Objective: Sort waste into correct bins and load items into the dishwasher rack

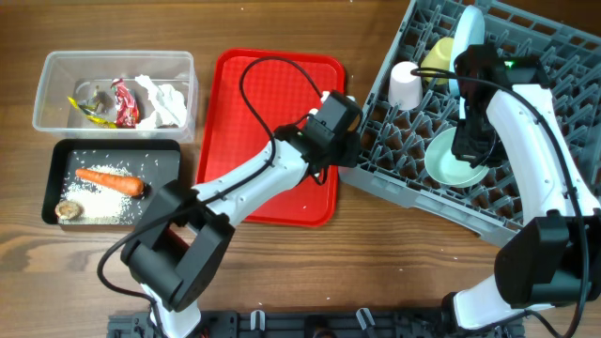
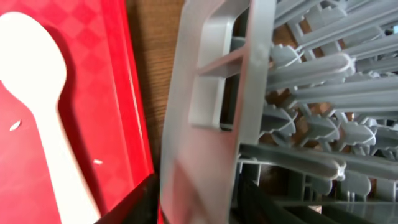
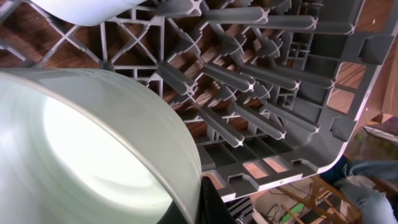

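The grey dishwasher rack (image 1: pixel 423 201) lies askew at the right. My left gripper (image 1: pixel 346 131) reaches over the red tray and is closing on the rack's left wall (image 2: pixel 211 93), which sits between its dark fingers (image 2: pixel 134 202). A white plastic spoon (image 2: pixel 37 93) lies on the tray beside it. My right gripper (image 1: pixel 467 148) is shut on the rim of a pale blue-green bowl (image 1: pixel 449 169) that is held above the rack's pegs; the bowl (image 3: pixel 93 143) fills the lower left of the right wrist view. A white-pink cup (image 1: pixel 406 84), a yellow cup (image 1: pixel 439 56) and a pale dish on edge (image 1: pixel 468 42) stand among the pegs.
The clear tub (image 1: pixel 56 66) at far left holds wrappers and crumpled tissue. In front of it, the black tray (image 1: pixel 169 150) holds a carrot (image 1: pixel 111 180), rice grains and a brown lump (image 1: pixel 68 210). The red tray (image 1: pixel 272 84) lies between the bins and the rack.
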